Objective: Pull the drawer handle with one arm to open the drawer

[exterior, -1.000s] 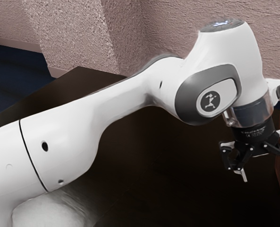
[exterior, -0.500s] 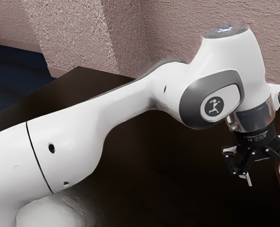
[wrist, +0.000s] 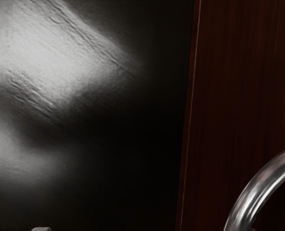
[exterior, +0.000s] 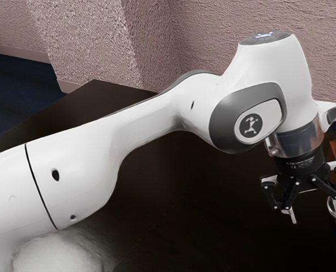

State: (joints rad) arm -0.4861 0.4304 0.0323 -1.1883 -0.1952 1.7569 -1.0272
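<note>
Gripper point(exterior: 314, 203) spread wide, empty, over dark desk point(exterior: 201, 226). Handle point(exterior: 333, 207) just beside it at 3 o'clock, on drawer point(wrist: 238, 96) front.

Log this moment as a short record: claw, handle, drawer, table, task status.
claw: open, fingers spread, pointing down over the table
drawer handle: curved chrome bar on the drawer front, close beside the claw toward the exterior view's right; not clasped from two sides
drawer front: dark reddish wood, at the table's edge
table: dark, glossy surface under the arm
task status: handle not yet gripped; whether the drawer is open at all cannot be told
</note>
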